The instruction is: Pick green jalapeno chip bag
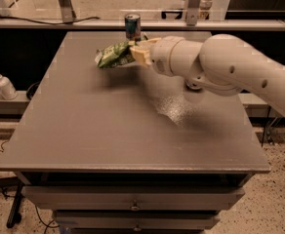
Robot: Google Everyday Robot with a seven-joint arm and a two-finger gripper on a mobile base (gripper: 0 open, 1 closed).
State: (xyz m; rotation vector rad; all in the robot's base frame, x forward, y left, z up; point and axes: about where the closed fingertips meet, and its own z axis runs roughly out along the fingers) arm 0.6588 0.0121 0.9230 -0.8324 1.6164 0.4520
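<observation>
The green jalapeno chip bag (pixel 111 55) is a crumpled, shiny light-green foil bag. It hangs in the air over the far part of the grey table (pixel 84 130), with its shadow on the tabletop below it. My gripper (pixel 136 52) is shut on the bag's right end, its cream fingers (pixel 141 57) pinching the foil. The thick white arm reaches in from the right and hides the table behind it.
A blue drink can (pixel 132 26) stands upright at the table's far edge, just behind the gripper. A white pump bottle (pixel 3 84) sits on a ledge to the left of the table. Drawers are under the tabletop's front edge.
</observation>
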